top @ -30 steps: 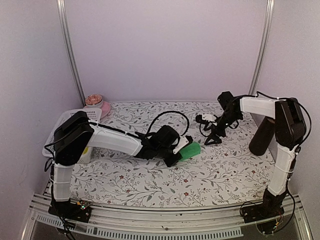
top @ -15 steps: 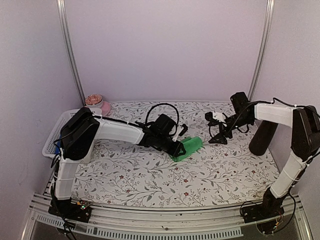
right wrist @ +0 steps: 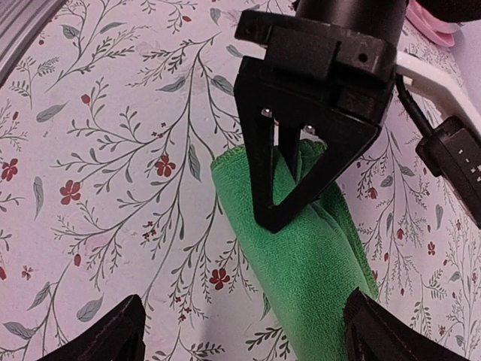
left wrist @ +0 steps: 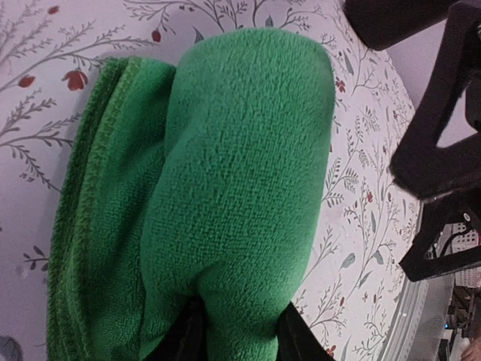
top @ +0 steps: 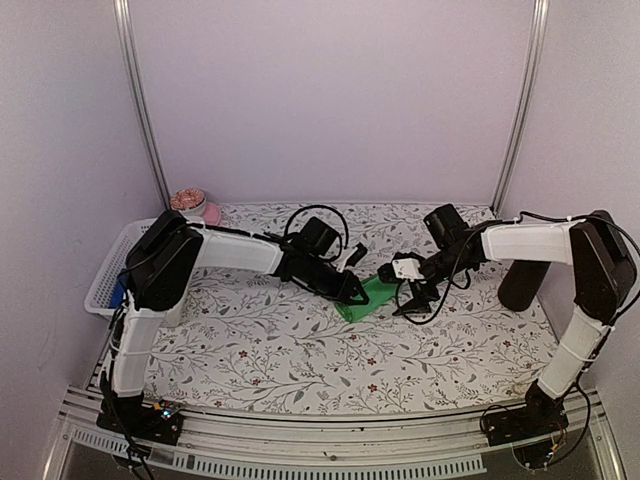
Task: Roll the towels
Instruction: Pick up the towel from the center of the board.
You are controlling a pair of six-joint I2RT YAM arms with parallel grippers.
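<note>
One towel in play: bright green cloth towel [right wrist: 319, 248], bunched into a thick roll, lying on the white floral-print tabletop [top: 250, 350] a little right of centre.
Left gripper [right wrist: 276, 214]: clamped shut on one end of the green roll, pinching the fleece between its black triangular fingers and pinning it against the tabletop.
Right gripper [right wrist: 240, 325]: spread wide and empty, hovering over the free end of the roll. Close to the towel, but no contact visible.
Just changed: a second ago stood well apart at the back right of the tabletop, then pulled even further right. Now swung in to just beside the towel, facing the left gripper head-on.
Also changed: towel carried slightly toward the back and centre by the left arm. Still looks like a thick roll from above, with more of its length in view than a second ago.
Meaning for the task: probably a shift to two-handed work, one end held and the other about to be taken, to tighten or square up a roll that seems loose.
Second towel: not to be made out in any current view, so at best half the job judged done.
Risk: closing too near the left fingers, or tugging the roll open.
</note>
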